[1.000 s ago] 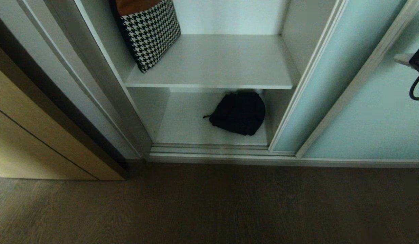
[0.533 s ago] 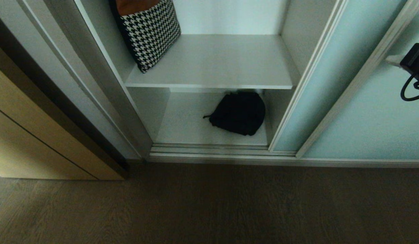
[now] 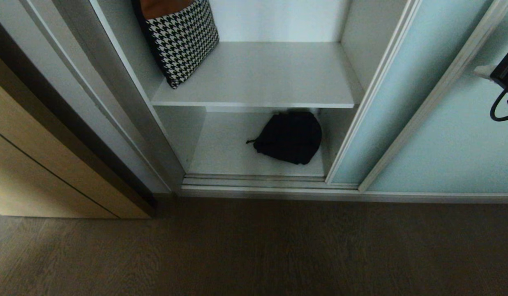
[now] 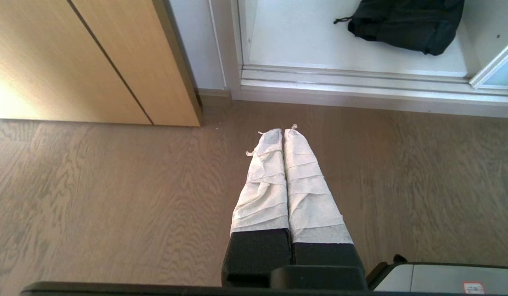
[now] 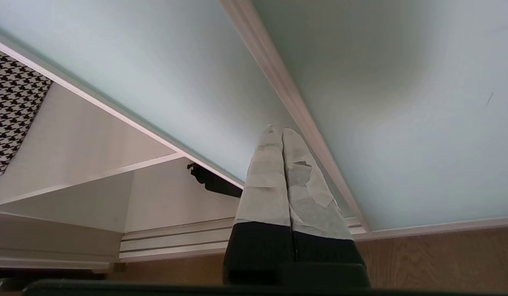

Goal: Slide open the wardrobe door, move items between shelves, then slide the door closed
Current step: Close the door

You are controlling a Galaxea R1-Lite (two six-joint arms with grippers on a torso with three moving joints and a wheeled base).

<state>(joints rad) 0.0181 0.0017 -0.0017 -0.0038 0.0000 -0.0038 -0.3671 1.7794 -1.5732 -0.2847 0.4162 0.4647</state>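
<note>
An open wardrobe fills the upper frame. A black bag [image 3: 290, 137] lies on the lower shelf [image 3: 225, 152], centre of frame. Above it, the upper shelf [image 3: 262, 78] holds a checked cushion [image 3: 182, 39] at upper left. The frosted sliding door [image 3: 398, 94] stands at right. The right gripper [image 5: 277, 130], fingers pressed together and empty, sits at the far right edge before the glass. The left gripper [image 4: 283, 130], also pressed together, hangs over the wood floor [image 3: 254, 250].

left hand [image 4: 283, 130]: white-taped fingers, black base | right hand [image 5: 276, 128]: same, tape torn
</note>
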